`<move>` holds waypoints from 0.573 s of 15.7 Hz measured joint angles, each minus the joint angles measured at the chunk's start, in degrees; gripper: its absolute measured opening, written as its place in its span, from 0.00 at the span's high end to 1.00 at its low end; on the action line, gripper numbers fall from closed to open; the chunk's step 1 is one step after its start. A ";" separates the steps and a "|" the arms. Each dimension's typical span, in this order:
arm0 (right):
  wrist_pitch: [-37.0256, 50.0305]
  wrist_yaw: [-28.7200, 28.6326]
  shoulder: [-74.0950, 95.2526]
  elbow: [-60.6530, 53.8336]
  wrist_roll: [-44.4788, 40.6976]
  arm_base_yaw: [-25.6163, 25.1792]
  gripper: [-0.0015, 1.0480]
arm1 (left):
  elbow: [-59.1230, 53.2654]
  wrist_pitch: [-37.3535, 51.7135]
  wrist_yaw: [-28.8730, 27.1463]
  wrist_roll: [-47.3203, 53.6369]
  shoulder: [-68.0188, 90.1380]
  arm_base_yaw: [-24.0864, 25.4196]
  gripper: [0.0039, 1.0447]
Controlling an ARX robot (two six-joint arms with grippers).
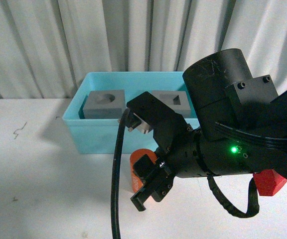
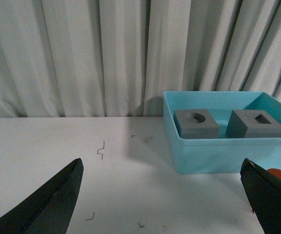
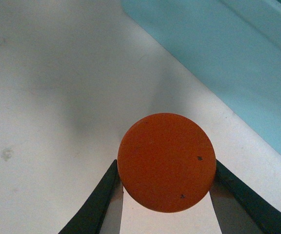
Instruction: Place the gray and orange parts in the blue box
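The right gripper [image 3: 166, 168] is closed on the orange cylinder [image 1: 135, 160], just in front of the blue box [image 1: 98, 135] holding both gray cubes [image 1: 103, 105]. The left gripper [image 2: 161, 165] is spread wide.

One body camera, two wrist cameras.
The front view looks forward and slightly down over the bench [image 1: 34, 174] to the curtain [image 1: 34, 45], the right arm [image 1: 233, 129] close before it. The left wrist view sits low, facing the curtain level. The right wrist view looks straight down, close on the orange cylinder [image 3: 166, 162]. All share the blue box [image 1: 98, 134].
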 joint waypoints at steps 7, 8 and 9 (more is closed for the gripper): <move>5.77 1.73 -22.14 7.61 7.61 -5.29 0.57 | 0.00 0.00 0.00 0.00 0.00 0.00 0.06; 7.02 4.96 -21.40 12.00 8.83 -7.02 0.57 | 0.00 0.00 0.02 0.00 0.00 0.00 0.06; 7.63 9.22 -18.78 15.19 10.16 -8.13 0.57 | 0.00 0.00 0.00 0.00 0.00 0.00 0.06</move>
